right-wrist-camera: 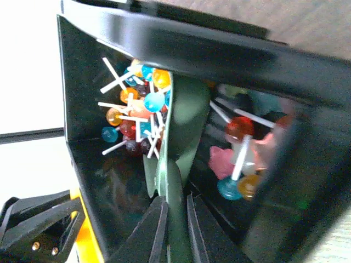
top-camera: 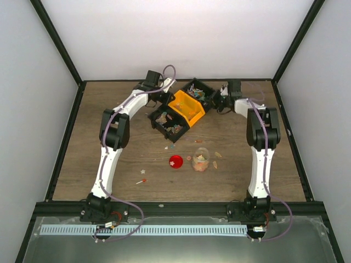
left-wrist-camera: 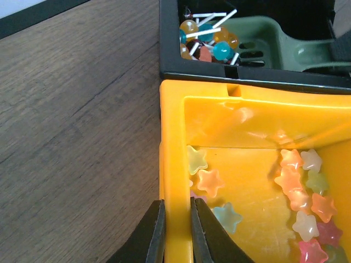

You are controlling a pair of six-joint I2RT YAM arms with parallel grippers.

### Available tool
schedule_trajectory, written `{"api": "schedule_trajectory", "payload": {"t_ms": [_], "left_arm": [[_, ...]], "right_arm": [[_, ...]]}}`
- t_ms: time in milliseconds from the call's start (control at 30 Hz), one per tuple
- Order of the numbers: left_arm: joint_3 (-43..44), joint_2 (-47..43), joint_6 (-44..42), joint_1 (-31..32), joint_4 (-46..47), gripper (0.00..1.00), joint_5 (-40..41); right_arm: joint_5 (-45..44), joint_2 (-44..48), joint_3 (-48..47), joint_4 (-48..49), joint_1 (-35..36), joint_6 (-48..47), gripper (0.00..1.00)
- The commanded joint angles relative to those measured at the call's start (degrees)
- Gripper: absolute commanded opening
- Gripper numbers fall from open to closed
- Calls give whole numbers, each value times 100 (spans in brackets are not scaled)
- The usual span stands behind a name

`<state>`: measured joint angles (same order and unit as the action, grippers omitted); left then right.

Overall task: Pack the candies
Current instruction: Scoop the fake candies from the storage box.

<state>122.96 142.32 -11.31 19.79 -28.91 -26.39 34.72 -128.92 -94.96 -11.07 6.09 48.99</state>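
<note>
Two holds: your left end effector [left-wrist-camera: 175, 230] pinches the orange bin [left-wrist-camera: 230, 120] holding star candies [left-wrist-camera: 211, 182], your right end effector [right-wrist-camera: 174, 219] clamps the green scoop [right-wrist-camera: 186, 120] amid lollipops [right-wrist-camera: 154, 101] in the black bin [right-wrist-camera: 88, 109].

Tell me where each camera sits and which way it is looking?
Top external: above and behind the left arm and right arm, looking down at the table; both arms show.
Left wrist: on the left arm, looking down at the left gripper pinching the orange bin wall.
Right wrist: on the right arm, looking into the black bin; right gripper shut on the green scoop.
Shared: both wrist views show the scoop and lollipops.
</note>
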Motion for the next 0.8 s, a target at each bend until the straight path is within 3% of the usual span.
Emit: {"api": "schedule_trajectory", "payload": {"t_ms": [0, 333, 767], "left_arm": [[-30, 362, -432, 251, -293, 4, -465], [-50, 340, -439, 238, -304, 4, -260], [-159, 238, -264, 198, -176, 4, -95]], "right_arm": [[1150, -236, 1440, 2943, 58, 1002, 1], [1815, -350, 2278, 5461, -77, 1779, 1], [1923, 266, 3018, 5756, -337, 1623, 1]]}}
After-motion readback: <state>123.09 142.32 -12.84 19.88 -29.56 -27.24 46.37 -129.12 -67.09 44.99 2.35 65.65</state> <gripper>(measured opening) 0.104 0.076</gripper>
